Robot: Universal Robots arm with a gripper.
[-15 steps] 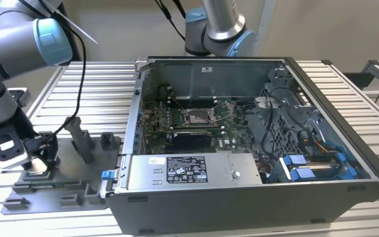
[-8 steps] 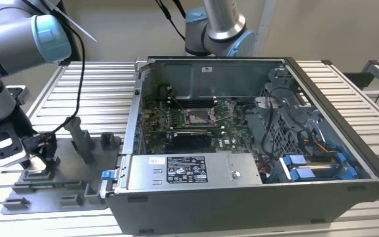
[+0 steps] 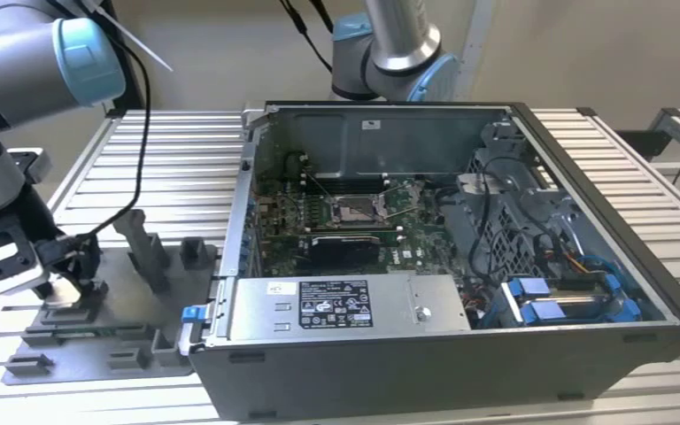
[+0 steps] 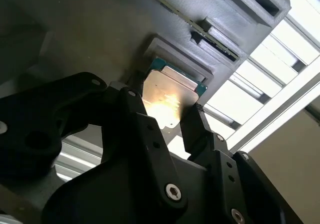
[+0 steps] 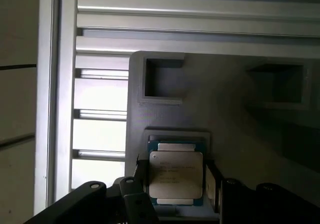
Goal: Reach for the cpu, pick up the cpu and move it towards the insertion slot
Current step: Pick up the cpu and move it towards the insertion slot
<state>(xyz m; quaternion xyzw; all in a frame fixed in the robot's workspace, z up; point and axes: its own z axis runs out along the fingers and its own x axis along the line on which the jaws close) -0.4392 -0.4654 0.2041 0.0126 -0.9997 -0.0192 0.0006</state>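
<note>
The cpu [image 5: 176, 159] is a flat silvery square chip with a green rim, lying in a recess of the grey plastic fixture [image 5: 225, 119]. In both wrist views my gripper [image 4: 165, 107] straddles it, one black finger [image 4: 134, 102] against each side, and looks shut on it while it still lies in the recess. In the exterior view the gripper [image 3: 63, 288] is low over the fixture plate [image 3: 92, 350] at that view's left. The insertion slot [image 3: 354, 210], a shiny metal frame on green board, lies inside the open computer case.
The open computer case [image 3: 435, 363] fills the exterior view's middle and right, with a power supply [image 3: 334, 305] at its near side and blue-tabbed drive bays [image 3: 565, 301]. Upright grey fixture blocks [image 3: 151, 243] stand between gripper and case. A second arm's base [image 3: 393, 53] stands behind the case.
</note>
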